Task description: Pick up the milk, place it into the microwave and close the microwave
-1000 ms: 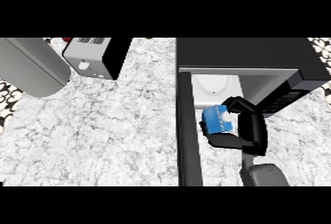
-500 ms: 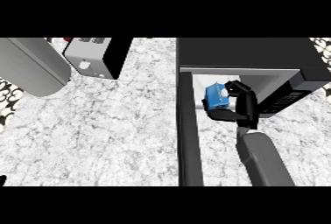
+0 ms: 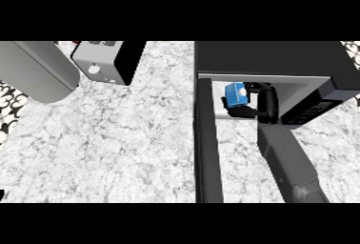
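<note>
The milk (image 3: 235,95) is a small blue carton, held at the mouth of the black microwave (image 3: 271,58) at the upper right. My right hand (image 3: 262,105) is shut on it, fingers curled round its right and lower sides, with the grey forearm (image 3: 290,162) stretching up from the lower edge. The microwave's door (image 3: 207,143) stands open, swung out toward me as a dark vertical slab left of the arm. My left hand just shows at the lower left edge.
A grey and black toaster-like appliance (image 3: 107,61) stands at the back left of the marble counter (image 3: 112,143). A large grey rounded object (image 3: 35,69) lies at the far left. The microwave's control panel (image 3: 313,107) sits right of the opening.
My right hand has carried the milk up and away from me, from in front of the microwave's opening to its mouth. The forearm has stretched out further.
</note>
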Action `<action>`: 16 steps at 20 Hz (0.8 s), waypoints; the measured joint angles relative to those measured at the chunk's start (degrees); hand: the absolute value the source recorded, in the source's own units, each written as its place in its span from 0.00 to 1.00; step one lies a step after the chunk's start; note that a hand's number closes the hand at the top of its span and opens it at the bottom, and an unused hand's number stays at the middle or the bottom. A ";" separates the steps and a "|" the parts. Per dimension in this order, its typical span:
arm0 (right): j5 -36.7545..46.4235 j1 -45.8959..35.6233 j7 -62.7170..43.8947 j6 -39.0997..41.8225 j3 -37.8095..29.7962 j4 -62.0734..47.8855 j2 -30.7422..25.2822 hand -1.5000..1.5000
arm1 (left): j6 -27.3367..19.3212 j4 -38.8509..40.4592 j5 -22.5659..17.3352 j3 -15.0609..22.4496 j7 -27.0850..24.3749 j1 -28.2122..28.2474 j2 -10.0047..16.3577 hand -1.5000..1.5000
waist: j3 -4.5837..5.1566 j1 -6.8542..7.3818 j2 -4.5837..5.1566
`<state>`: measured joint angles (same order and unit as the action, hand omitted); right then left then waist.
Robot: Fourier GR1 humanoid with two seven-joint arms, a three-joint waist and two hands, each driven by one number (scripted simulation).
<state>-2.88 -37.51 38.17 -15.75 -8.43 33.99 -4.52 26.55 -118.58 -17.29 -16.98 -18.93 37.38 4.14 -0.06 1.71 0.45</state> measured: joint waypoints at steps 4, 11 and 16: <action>1.39 -5.16 4.28 -2.89 -1.32 -7.28 -0.38 1.00 | 0.91 1.59 0.61 -0.03 -0.75 -0.94 -0.43 0.00 | -0.01 0.38 0.14; 7.79 -11.39 6.58 -15.10 0.70 -15.01 -1.20 1.00 | 0.91 1.94 0.48 -0.48 0.24 -2.48 -0.32 0.00 | -0.01 1.10 0.43; 11.30 -15.40 5.28 -22.79 1.60 -19.75 -1.68 1.00 | 1.10 3.83 0.45 -1.28 0.17 -4.53 0.29 0.00 | -0.02 1.53 0.71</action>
<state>8.42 -52.91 43.45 -38.53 -6.84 14.23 -6.20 27.65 -114.74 -16.84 -18.26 -18.75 32.85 4.43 -0.08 3.24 1.17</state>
